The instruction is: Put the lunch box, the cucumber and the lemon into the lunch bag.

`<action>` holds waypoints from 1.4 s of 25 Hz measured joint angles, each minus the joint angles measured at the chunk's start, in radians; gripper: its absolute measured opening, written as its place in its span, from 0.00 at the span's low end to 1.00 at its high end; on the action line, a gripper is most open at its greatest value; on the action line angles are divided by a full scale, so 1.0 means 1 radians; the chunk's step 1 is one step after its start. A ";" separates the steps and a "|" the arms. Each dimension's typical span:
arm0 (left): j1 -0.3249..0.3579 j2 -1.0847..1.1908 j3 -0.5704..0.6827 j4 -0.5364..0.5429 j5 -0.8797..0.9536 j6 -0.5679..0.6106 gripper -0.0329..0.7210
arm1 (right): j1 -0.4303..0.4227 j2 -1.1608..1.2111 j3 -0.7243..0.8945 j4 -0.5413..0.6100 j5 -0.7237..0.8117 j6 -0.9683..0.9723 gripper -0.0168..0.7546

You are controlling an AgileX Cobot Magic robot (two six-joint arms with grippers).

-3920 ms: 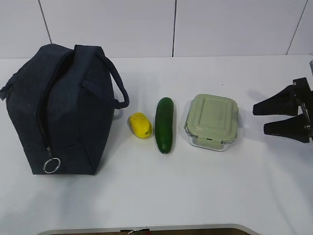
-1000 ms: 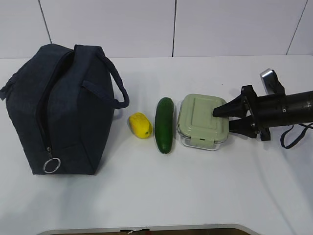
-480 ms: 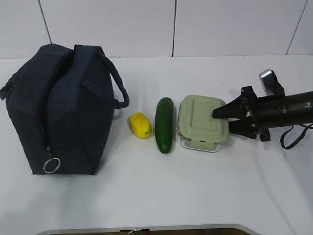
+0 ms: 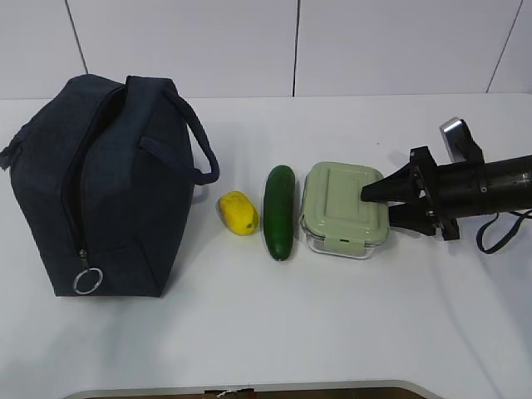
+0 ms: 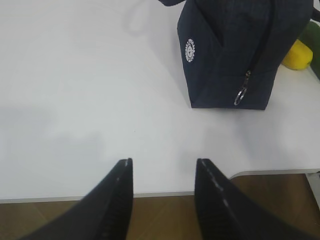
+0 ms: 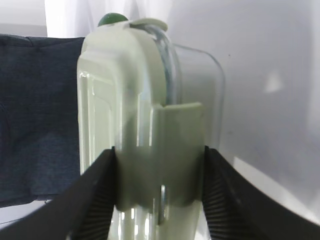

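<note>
Fingers of your right gripper [image 4: 376, 205] are pinching the lunch box [image 4: 343, 208] at its 3 o'clock edge, with the lunch bag [image 4: 108, 187] lying toward 9 o'clock.

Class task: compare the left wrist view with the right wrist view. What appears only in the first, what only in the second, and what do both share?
Left wrist only: round white logo, silver ring pull, yellow lemon, open left gripper holding nothing.

Right wrist only: clear glass lunch box with sage-green lid, clamped between the right gripper pads at its clip.

Both: dark navy fabric lunch bag, dark green cucumber, white table.
</note>
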 joint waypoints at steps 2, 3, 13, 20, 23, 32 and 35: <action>0.000 0.000 0.000 0.000 0.000 0.000 0.43 | 0.000 0.000 0.000 -0.002 0.004 0.000 0.52; 0.000 0.000 0.000 0.000 0.000 0.000 0.43 | 0.000 0.000 0.000 -0.002 0.009 0.000 0.52; 0.000 0.000 0.000 0.000 0.000 0.000 0.43 | 0.000 0.007 0.000 -0.024 0.057 -0.002 0.52; 0.000 0.000 0.000 -0.007 0.000 0.000 0.43 | 0.000 0.009 0.000 -0.024 0.061 -0.004 0.52; 0.000 0.000 0.000 -0.009 0.000 0.000 0.43 | 0.001 0.009 0.000 -0.024 0.061 -0.004 0.52; 0.000 0.000 0.000 -0.012 0.000 0.000 0.43 | 0.001 0.009 0.000 -0.024 0.061 -0.004 0.52; 0.000 0.000 0.000 -0.012 0.000 0.000 0.43 | 0.001 0.009 0.000 -0.024 0.061 -0.004 0.52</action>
